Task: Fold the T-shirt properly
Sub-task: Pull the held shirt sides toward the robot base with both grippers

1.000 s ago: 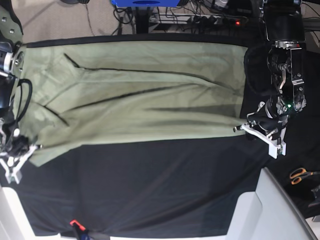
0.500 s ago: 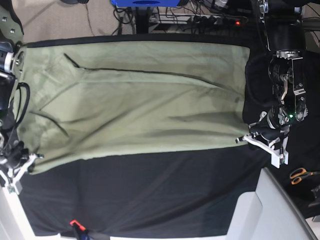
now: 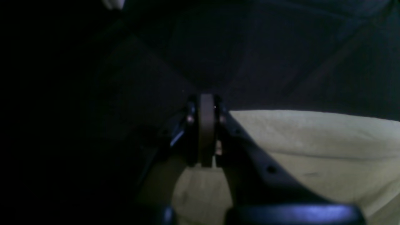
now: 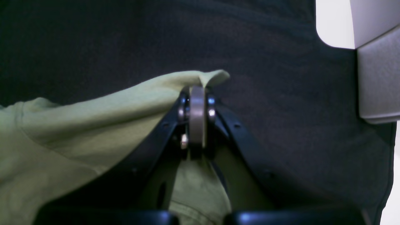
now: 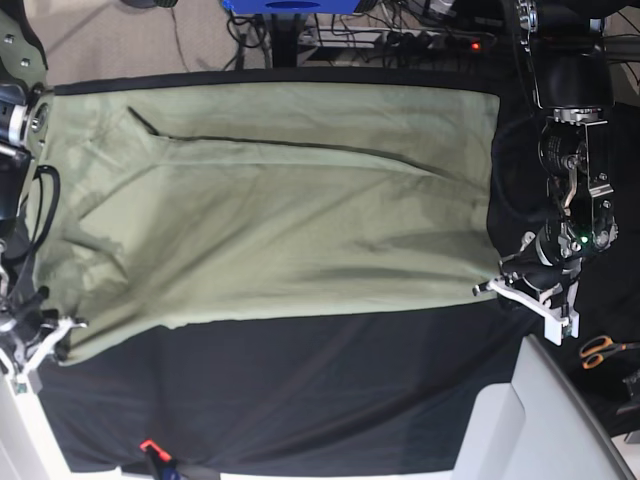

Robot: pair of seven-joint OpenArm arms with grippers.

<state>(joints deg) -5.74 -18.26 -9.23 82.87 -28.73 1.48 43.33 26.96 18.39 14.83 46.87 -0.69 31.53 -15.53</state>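
Observation:
The pale sage-green T-shirt lies spread across the black table cloth, stretched from left to right. My left gripper is at the shirt's near right corner, shut on the fabric; in the left wrist view its closed tips sit on the shirt's edge. My right gripper is at the near left corner, shut on the fabric; in the right wrist view the closed tips pinch a raised fold of the shirt.
Orange-handled scissors lie at the right edge. A white-grey box stands at the near right, another at the near left, also in the right wrist view. A small red-tipped tool lies at the near edge. Cables and a power strip are behind the table.
Both grippers have pulled the shirt's near edge toward the front of the table. The shirt lies flatter and covers more of the cloth, with fewer dark creases.

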